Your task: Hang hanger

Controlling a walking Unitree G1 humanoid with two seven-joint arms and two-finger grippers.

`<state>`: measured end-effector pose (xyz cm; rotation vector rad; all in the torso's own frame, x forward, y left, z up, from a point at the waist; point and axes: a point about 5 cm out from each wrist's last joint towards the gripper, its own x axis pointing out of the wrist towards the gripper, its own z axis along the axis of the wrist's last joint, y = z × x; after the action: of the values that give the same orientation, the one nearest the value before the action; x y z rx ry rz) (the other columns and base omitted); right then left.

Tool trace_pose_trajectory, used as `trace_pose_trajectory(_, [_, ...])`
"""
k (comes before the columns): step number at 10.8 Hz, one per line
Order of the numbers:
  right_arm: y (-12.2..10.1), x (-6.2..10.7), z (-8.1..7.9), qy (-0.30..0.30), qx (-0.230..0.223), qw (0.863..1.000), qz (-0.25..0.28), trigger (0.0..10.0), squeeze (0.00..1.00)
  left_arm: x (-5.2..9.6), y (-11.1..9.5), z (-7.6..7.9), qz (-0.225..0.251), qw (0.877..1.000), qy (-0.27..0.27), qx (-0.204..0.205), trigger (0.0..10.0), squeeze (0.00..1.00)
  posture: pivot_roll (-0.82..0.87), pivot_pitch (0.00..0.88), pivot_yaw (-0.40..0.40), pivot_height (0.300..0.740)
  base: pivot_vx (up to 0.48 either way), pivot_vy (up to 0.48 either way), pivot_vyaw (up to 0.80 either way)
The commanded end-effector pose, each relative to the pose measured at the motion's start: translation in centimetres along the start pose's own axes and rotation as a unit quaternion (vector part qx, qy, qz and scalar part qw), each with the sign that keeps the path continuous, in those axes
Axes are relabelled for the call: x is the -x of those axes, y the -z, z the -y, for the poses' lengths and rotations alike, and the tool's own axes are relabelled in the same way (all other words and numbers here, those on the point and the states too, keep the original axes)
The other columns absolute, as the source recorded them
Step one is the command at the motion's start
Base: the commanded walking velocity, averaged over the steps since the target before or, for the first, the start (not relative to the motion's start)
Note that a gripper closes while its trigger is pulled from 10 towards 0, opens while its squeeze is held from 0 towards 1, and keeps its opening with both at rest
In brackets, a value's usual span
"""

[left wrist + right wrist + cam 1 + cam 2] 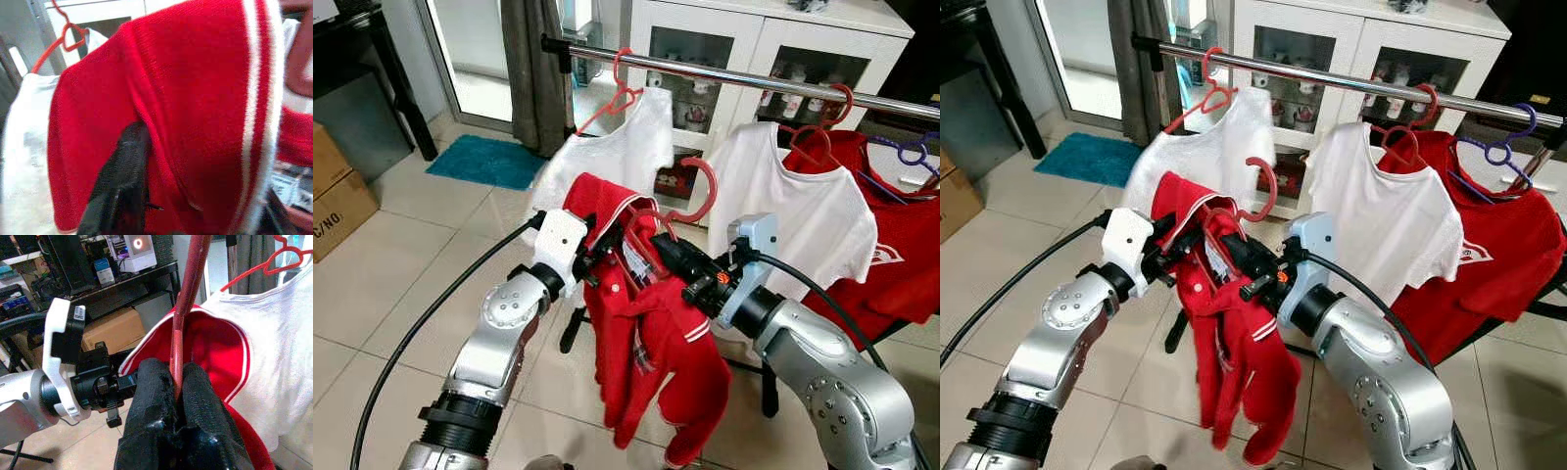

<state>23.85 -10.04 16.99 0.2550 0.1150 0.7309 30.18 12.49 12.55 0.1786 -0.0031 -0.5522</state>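
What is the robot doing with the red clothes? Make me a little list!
held item: red sweater on a red hanger
right gripper: shut on the hanger's stem
left gripper: at the sweater's shoulder, fingers hidden by cloth
hook: below the rail, not yet on it
already hanging: two white shirts, a red shirt

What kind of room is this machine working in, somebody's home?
Most likely a lived-in home, perhaps a living or utility corner. A clothes rail hung with white shirts stands on a tiled floor in front of a white glass-door cabinet, with a teal mat by a doorway.
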Motion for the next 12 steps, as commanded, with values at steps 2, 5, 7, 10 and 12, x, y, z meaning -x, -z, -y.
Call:
trace_pose_trajectory(2, [-0.9,0.1,0.1,-0.002,0.003,1.000,0.023,0.0,0.00,-0.2,-0.3,-0.4,0.008,1.000,-0.011,0.002,0.0,0.00,-0.07,0.000,-0.017,0.740,0.000,0.000,0.00])
trace_pose_trajectory(5, [-0.8,0.2,0.3,0.008,0.005,1.000,0.018,0.0,0.00,-0.1,-0.3,-0.9,0.010,1.000,-0.022,0.006,0.0,0.00,-0.07,0.000,-0.017,0.740,0.000,0.000,0.00])
trace_pose_trajectory(7, [-0.7,0.1,0.5,0.012,0.008,1.000,0.013,0.0,0.00,0.2,-0.6,-1.7,0.016,0.999,-0.038,0.013,0.0,0.00,-0.07,0.000,-0.020,0.740,0.000,0.000,0.00])
trace_pose_trajectory(10, [0.2,0.4,0.7,0.008,0.058,0.998,-0.036,0.0,0.00,0.8,-2.0,-3.3,0.037,0.998,-0.043,-0.005,0.0,0.00,-0.07,0.000,-0.023,0.740,0.000,0.000,0.00])
trace_pose_trajectory(12, [2.0,1.5,1.0,-0.026,0.127,0.984,-0.122,0.0,0.00,1.3,-4.4,-5.5,0.056,0.997,-0.046,-0.022,0.0,0.00,-0.06,0.000,-0.024,0.740,0.000,0.000,0.00])
